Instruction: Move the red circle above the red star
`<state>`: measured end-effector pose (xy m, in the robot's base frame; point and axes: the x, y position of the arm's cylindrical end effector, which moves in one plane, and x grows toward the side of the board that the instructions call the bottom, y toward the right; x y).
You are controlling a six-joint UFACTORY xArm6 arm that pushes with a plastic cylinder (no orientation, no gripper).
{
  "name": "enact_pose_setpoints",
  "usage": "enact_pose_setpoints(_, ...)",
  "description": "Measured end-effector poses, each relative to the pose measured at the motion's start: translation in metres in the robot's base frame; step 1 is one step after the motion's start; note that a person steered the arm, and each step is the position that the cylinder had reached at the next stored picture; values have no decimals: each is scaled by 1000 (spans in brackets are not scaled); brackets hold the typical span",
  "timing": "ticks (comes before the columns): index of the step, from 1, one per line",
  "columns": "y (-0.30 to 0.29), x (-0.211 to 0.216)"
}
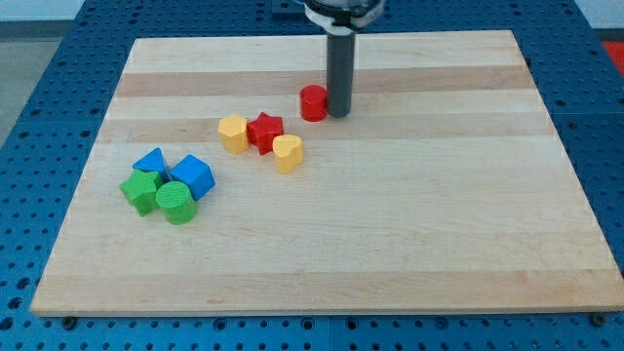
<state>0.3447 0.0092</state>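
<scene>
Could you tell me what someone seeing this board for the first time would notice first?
The dark rod coming down from the view's top stands out, with my tip right beside the red circle, on its right. Just below-left, the red star sits wedged between a yellow hexagon and a yellow heart. Farther toward the view's left, blue and green blocks huddle in a tight cluster on the wooden board.

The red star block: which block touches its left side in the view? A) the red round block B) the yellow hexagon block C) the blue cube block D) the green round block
B: the yellow hexagon block sits right against the view's left side of the red star block.
</scene>
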Motion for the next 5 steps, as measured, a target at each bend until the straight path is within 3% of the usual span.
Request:
enact_pose_setpoints(2, -27, -11)
enact_pose_setpoints(5, -10, 24)
